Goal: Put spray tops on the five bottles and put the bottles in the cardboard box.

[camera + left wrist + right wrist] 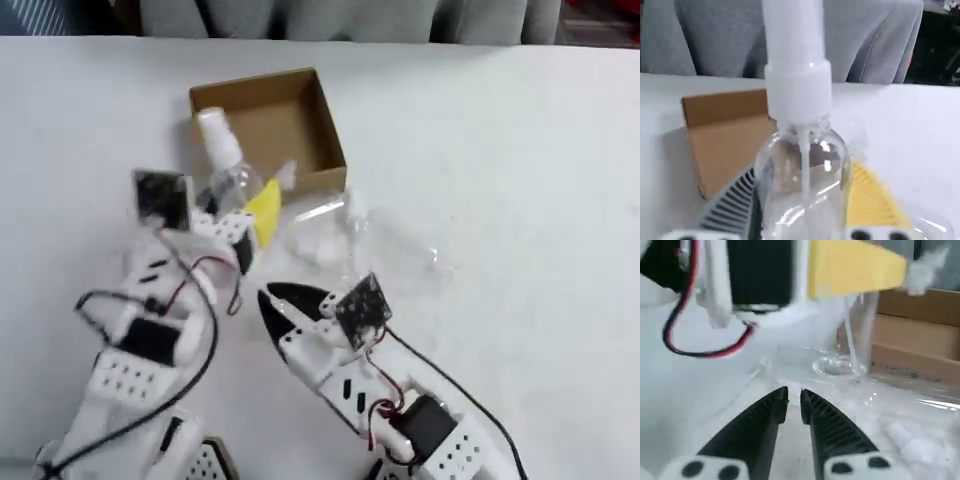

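A clear bottle (802,170) with a white spray top (797,75) stands upright in my left gripper (802,200), shut on its body between a grey and a yellow finger. In the high view this bottle (225,165) is at the near left corner of the open cardboard box (325,125), outside it. My right gripper (270,297) sits low over the table just in front of the left one. Its black fingers (765,420) are slightly open with nothing between them. Clear bottles (330,235) without tops lie on the table near the box's front.
More clear plastic (405,240) lies to the right of the bottles. In the right wrist view the left arm's yellow finger (855,265) and red and black wires (705,347) are close ahead, with the box wall (915,345) behind. The white table (520,150) is bare at right.
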You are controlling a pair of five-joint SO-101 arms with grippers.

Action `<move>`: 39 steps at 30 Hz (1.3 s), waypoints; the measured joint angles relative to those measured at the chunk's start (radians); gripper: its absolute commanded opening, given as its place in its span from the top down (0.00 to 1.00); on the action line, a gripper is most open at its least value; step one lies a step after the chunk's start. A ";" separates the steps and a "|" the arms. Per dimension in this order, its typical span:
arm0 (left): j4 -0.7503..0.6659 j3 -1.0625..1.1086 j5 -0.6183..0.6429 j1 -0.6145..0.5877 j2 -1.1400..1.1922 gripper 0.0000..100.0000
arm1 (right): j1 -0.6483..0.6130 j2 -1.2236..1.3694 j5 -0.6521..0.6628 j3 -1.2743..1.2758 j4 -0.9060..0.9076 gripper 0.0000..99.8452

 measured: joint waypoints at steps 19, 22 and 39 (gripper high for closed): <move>0.224 -0.028 0.000 0.143 -0.071 0.98 | 0.031 -0.066 0.006 0.048 -0.046 0.99; 0.224 -0.028 0.000 0.143 -0.106 0.98 | 0.048 -0.078 0.006 0.048 -0.052 0.99; 0.287 -0.026 -0.002 0.143 -0.212 0.98 | 0.057 -0.080 0.006 0.046 -0.057 0.99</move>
